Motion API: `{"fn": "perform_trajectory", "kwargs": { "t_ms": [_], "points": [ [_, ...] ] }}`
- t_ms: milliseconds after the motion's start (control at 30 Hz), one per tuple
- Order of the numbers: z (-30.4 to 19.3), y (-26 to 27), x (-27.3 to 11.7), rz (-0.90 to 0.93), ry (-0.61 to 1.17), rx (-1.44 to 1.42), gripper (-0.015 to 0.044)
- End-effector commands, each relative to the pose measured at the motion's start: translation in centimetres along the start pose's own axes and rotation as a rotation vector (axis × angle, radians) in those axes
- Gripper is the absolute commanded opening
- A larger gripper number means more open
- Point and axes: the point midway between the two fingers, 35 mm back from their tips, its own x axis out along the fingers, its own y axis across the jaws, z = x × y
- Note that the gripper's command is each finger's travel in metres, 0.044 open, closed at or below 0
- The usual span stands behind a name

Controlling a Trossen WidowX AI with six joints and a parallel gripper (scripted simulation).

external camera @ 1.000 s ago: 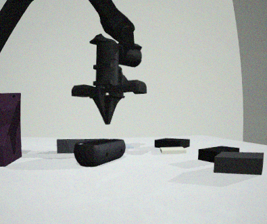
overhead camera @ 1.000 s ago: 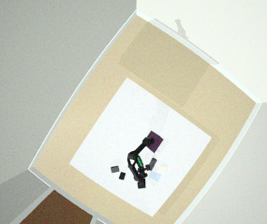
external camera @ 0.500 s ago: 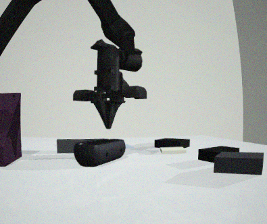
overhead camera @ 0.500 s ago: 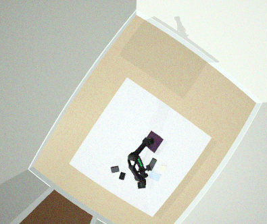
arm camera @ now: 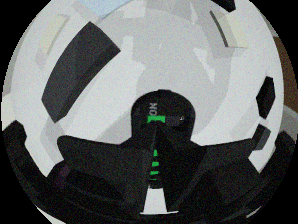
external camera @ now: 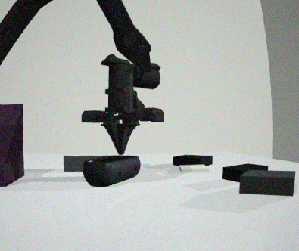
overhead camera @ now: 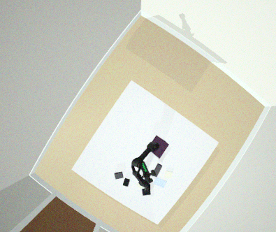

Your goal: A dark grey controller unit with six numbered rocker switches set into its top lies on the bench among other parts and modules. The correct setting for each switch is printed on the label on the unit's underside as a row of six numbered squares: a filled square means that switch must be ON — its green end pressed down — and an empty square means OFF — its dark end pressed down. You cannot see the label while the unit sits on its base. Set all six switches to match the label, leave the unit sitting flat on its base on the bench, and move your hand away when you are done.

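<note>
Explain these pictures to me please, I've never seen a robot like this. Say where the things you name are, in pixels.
The machine is one black arm ending in a gripper (overhead camera: 149, 179) (external camera: 121, 153) (arm camera: 154, 124), its two fingers shut and holding nothing. The top picture looks down from above, the exterior one from the side, and the wrist one along the fingers. Beneath them, a dark controller unit (external camera: 112, 171) (arm camera: 145, 106) with green-ended switches sits upright on a white surface (overhead camera: 123, 115) (external camera: 133, 219) (arm camera: 110, 120). Around it lie dark blocks, pale flat pieces and a taller purple block (overhead camera: 162, 148) (external camera: 4, 144).

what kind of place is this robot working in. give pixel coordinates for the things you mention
Probably a workbench or test bench for electronics: a dark controller unit with green-ended switches (overhead camera: 144, 168) (external camera: 112, 171) (arm camera: 187, 107) sits under a black robot arm (overhead camera: 144, 155) (external camera: 127, 38), with loose dark blocks, such as one dark grey block (overhead camera: 119, 175) (external camera: 267, 183), lying around on a white surface.
</note>
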Motion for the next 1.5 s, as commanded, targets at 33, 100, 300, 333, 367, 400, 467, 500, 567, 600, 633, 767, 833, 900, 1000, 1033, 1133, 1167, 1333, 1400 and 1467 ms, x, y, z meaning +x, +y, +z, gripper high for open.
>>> {"fn": "perform_trajectory", "kwargs": {
  "t_ms": [33, 100, 300, 333, 367, 400, 467, 500, 567, 600, 633, 767, 833, 900, 1000, 1033, 1133, 1167, 1333, 1400, 1467],
  "points": [
    [-0.1, 0.1, 1.1, -0.002, 0.01, -0.008, 0.0],
    [-0.1, 0.1, 1.2, -0.002, 0.01, -0.008, 0.0],
    [-0.1, 0.1, 1.2, -0.002, 0.01, -0.008, 0.0],
    [-0.1, 0.1, 1.2, -0.002, 0.01, -0.008, 0.0],
    [-0.1, 0.1, 1.2, -0.002, 0.01, -0.008, 0.0],
    [-0.1, 0.1, 1.2, -0.002, 0.01, -0.008, 0.0],
    [-0.1, 0.1, 1.2, -0.002, 0.01, -0.008, 0.0],
    [-0.1, 0.1, 1.2, -0.002, 0.01, -0.008, 0.0],
    [-0.1, 0.1, 1.2, -0.002, 0.01, -0.008, 0.0],
    [-0.1, 0.1, 1.2, -0.002, 0.01, -0.008, 0.0],
    [-0.1, 0.1, 1.2, -0.002, 0.01, -0.008, 0.0],
    [-0.1, 0.1, 1.2, -0.002, 0.01, -0.008, 0.0],
    [-0.1, 0.1, 1.2, -0.002, 0.01, -0.008, 0.0],
    [-0.1, 0.1, 1.2, -0.002, 0.01, -0.008, 0.0],
    [-0.1, 0.1, 1.2, -0.002, 0.01, -0.008, 0.0],
    [-0.1, 0.1, 1.2, -0.002, 0.01, -0.008, 0.0],
    [-0.1, 0.1, 1.2, -0.002, 0.01, -0.008, 0.0],
    [-0.1, 0.1, 1.2, -0.002, 0.01, -0.008, 0.0],
    [0.0, 0.1, -1.1, 0.001, 0.006, -0.005, 0.0],
    [0.0, 0.1, -3.0, -0.001, 0.008, -0.008, 0.0],
    [0.0, 0.1, -3.3, -0.001, 0.008, -0.009, 0.0]
  ]
}}
